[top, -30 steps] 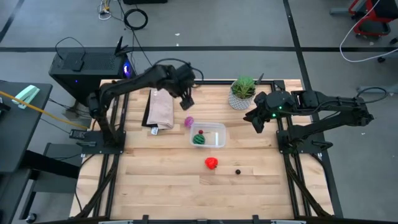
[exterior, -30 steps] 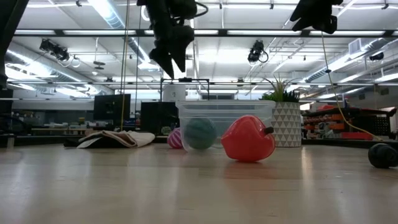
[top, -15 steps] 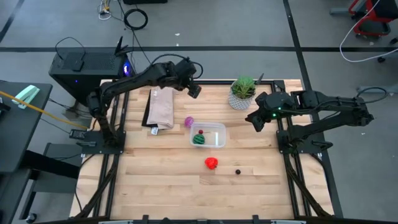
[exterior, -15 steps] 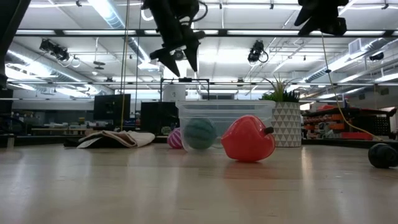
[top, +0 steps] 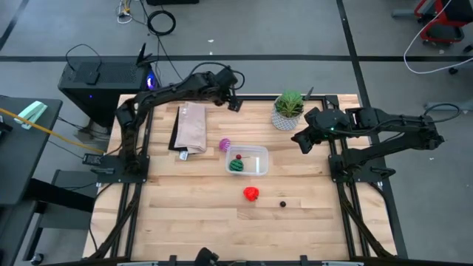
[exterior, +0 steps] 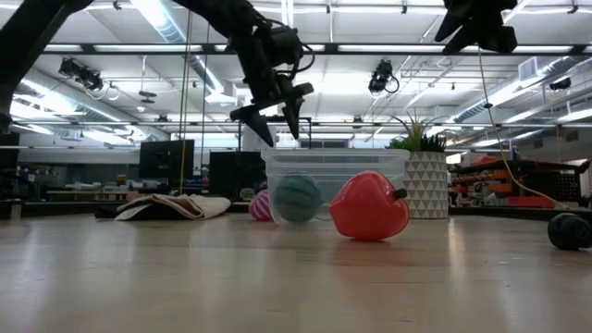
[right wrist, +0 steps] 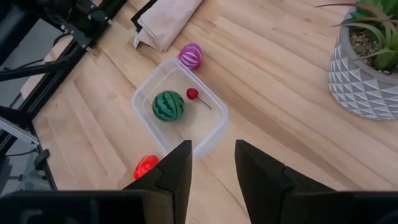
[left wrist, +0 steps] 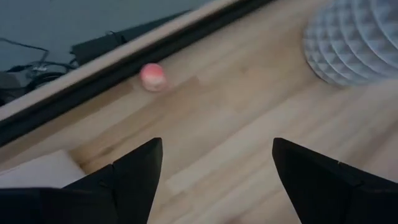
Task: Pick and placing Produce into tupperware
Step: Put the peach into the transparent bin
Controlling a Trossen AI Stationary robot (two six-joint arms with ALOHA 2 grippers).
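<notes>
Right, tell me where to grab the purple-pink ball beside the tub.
Take the purple-pink ball across its middle, coming straight down from above. It is round and lies on bare wood between the tupperware and the folded cloth, so probably set the fingers along that gap, clear of the tub wall.

A pale wooden bench (top: pixel 192 214) stands on grey floor (top: pixel 295 37) crossed by dark lines. A black cabinet (top: pixel 100 77) sits beside its far left corner. Long ceiling lights (exterior: pixel 157 18) glow overhead.

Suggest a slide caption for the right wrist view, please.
Green striped ball and tiny red piece inside the tupperware.
</notes>
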